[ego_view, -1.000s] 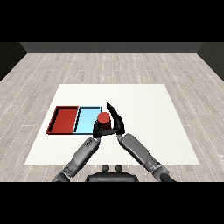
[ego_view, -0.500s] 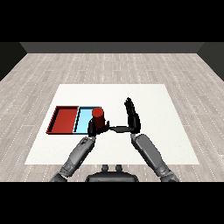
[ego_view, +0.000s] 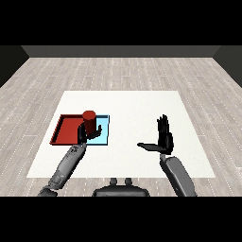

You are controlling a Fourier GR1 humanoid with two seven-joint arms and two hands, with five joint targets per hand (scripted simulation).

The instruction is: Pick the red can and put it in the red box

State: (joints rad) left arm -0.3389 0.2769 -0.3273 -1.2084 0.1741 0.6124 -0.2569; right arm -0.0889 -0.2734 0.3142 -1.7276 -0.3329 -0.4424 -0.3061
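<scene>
The red can [ego_view: 89, 118] stands upright in my left hand [ego_view: 90, 133], whose fingers curl round its lower part. It hangs over the seam between the red tray [ego_view: 66, 130] and the light blue tray [ego_view: 103, 127]. I cannot tell if the can touches a tray. My right hand [ego_view: 164, 138] is far to the right over the white table, fingers straight and pointing away, thumb stretched out to the left, holding nothing.
The two trays lie side by side at the table's left, red one outermost. The white table [ego_view: 132, 108] spreads behind and between the hands. A grey plank floor surrounds it.
The right hand let go of the can and swung away to the right. The left hand carried the can leftward, from over the blue tray to the seam with the red tray.
</scene>
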